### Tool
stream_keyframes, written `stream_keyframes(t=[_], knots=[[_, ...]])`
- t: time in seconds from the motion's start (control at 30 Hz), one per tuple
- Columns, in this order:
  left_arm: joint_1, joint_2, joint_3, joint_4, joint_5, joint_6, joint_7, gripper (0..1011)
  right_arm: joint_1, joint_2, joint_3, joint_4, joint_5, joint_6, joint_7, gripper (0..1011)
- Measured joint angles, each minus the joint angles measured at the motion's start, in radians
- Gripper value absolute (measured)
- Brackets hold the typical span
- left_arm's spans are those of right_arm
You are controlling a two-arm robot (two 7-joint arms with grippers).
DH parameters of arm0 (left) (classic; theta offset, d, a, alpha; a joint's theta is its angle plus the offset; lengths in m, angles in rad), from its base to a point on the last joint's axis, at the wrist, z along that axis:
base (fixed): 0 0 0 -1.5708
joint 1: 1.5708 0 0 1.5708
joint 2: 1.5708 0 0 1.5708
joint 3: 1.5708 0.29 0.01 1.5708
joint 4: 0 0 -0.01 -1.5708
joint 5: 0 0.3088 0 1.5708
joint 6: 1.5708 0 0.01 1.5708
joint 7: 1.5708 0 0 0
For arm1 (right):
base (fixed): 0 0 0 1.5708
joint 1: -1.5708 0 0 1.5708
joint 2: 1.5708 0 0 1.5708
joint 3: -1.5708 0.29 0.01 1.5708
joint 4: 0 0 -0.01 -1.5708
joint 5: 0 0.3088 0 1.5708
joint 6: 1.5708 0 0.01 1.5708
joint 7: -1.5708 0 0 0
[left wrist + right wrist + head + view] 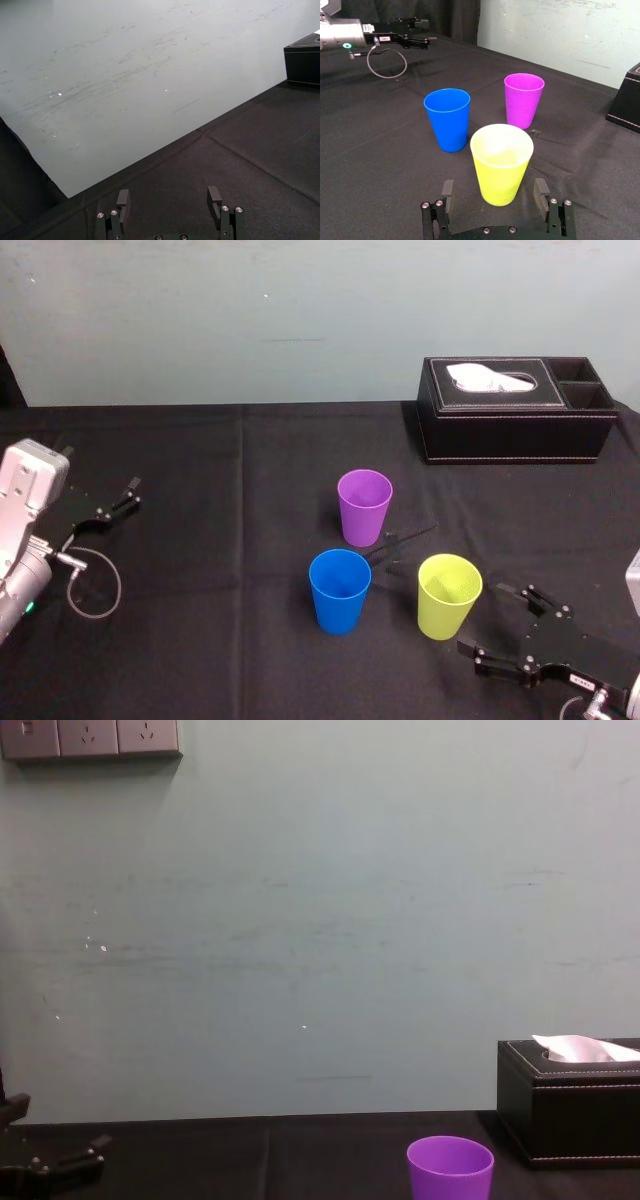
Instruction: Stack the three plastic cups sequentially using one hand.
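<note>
Yellow-green cup (449, 596) faces right gripper (481, 618), jaws parted; blue cup (340, 592), purple cup (364, 508) beyond; left gripper (168, 191) also parted.

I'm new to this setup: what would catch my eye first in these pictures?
Three bright cups stand upright and apart mid-table: the purple cup farthest, the blue cup and yellow-green cup nearer. The open right end effector faces the yellow-green cup from the near side; the left end effector is parked far to the left. A black tissue box stands back right.
</note>
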Motion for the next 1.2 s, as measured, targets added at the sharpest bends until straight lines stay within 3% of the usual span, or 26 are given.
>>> stream_keyframes(t=[1.2], knots=[[0.0,0.0,0.0,0.0,0.0,0.0,0.0,1010,0.105,-0.052,-0.061,0.035,-0.043,0.028,-0.025,1003]])
